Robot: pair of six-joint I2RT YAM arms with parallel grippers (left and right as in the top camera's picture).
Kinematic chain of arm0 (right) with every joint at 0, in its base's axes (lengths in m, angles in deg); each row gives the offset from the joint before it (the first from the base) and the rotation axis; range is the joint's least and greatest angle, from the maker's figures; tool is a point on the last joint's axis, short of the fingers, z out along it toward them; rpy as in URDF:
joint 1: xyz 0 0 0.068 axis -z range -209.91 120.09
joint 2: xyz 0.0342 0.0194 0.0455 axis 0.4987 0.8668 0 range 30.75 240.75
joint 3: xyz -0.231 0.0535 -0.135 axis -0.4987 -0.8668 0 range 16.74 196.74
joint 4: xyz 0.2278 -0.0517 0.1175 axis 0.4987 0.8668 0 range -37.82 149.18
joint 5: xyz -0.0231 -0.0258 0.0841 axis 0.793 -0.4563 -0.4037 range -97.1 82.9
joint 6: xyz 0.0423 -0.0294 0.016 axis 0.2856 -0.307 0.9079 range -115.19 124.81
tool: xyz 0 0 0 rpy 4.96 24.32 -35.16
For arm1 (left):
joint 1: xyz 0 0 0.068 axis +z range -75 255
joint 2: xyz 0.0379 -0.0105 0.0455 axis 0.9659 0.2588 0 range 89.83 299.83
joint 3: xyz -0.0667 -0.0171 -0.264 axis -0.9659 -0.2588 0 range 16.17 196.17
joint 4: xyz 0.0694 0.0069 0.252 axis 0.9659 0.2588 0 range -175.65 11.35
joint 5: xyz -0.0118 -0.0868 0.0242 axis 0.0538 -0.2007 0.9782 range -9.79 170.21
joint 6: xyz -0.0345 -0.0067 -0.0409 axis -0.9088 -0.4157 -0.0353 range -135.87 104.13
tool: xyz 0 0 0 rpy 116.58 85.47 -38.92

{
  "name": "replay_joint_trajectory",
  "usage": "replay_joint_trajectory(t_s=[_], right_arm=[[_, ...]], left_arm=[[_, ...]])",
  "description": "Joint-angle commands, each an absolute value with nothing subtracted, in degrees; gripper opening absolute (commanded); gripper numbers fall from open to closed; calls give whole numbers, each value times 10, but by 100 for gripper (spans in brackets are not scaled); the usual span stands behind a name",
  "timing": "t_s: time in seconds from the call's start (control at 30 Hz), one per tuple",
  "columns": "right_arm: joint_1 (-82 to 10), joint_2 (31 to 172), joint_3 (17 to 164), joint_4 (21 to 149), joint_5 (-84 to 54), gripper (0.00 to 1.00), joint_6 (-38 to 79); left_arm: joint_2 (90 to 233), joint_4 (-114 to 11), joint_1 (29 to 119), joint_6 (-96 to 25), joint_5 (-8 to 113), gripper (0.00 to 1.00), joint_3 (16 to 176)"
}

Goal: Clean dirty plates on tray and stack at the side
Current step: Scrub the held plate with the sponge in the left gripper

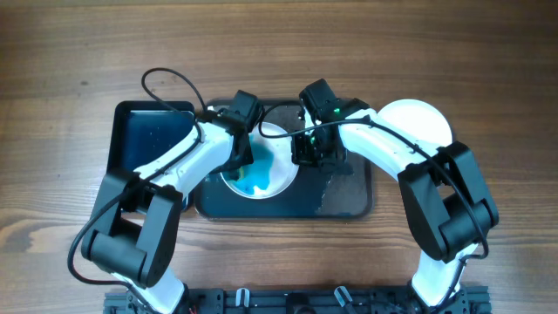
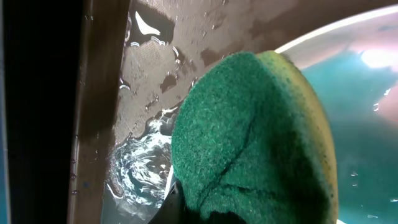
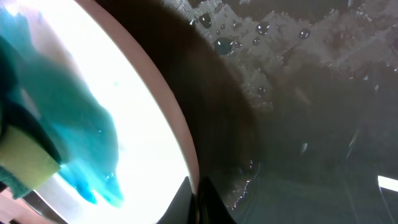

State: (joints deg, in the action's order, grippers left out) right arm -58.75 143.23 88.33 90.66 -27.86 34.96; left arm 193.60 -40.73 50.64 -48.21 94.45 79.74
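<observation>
Overhead, I see the job part done. One white clean plate (image 1: 420,124) lies on the worktop (image 1: 70,70) off the right end of the tray (image 1: 349,199), well apart from the wash. I cannot tell whether more than one is stacked there. The plate (image 1: 272,174) I am working on lies on the tray between my two arms, and blue soap (image 1: 255,183) is pooled over its lower left part. A blue tub (image 1: 144,135) sits just beside the tray's left end. I see no other dirty plate on the tray, though my arms hide some of it.

My left claw (image 1: 241,159) is clamped on the sponge (image 2: 249,143). In the left wrist view its green face fills the frame and it is pressed down at the plate's rim, with wet tray beside it. My right claw (image 1: 306,155) is at the plate's right edge. The right wrist view shows two dark fingertips, one on each side of the rim, with the bright plate on one side and beaded tray on the other. That claw pinches the rim.

As I judge it, this is mid-scrub: the soap is spread over only part of the plate and the rest looks bare. What is left is to finish wiping, clear off the soap, lift the plate off the tray and set it on the clean plate.
</observation>
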Motion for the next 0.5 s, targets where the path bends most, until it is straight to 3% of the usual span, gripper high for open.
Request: replay_joint_trajectory(t_s=[0.0, 0.23, 0.47], right_arm=[[-582, 1430, 884, 913, -265, 4, 349], [-582, 1430, 884, 914, -260, 4, 348], [-582, 1436, 883, 911, -251, 5, 348]], left_arm=[[1945, -387, 516, -489, 908, 4, 859], [1945, -297, 524, -477, 854, 4, 1005], [1944, -292, 593, -479, 873, 4, 1019]])
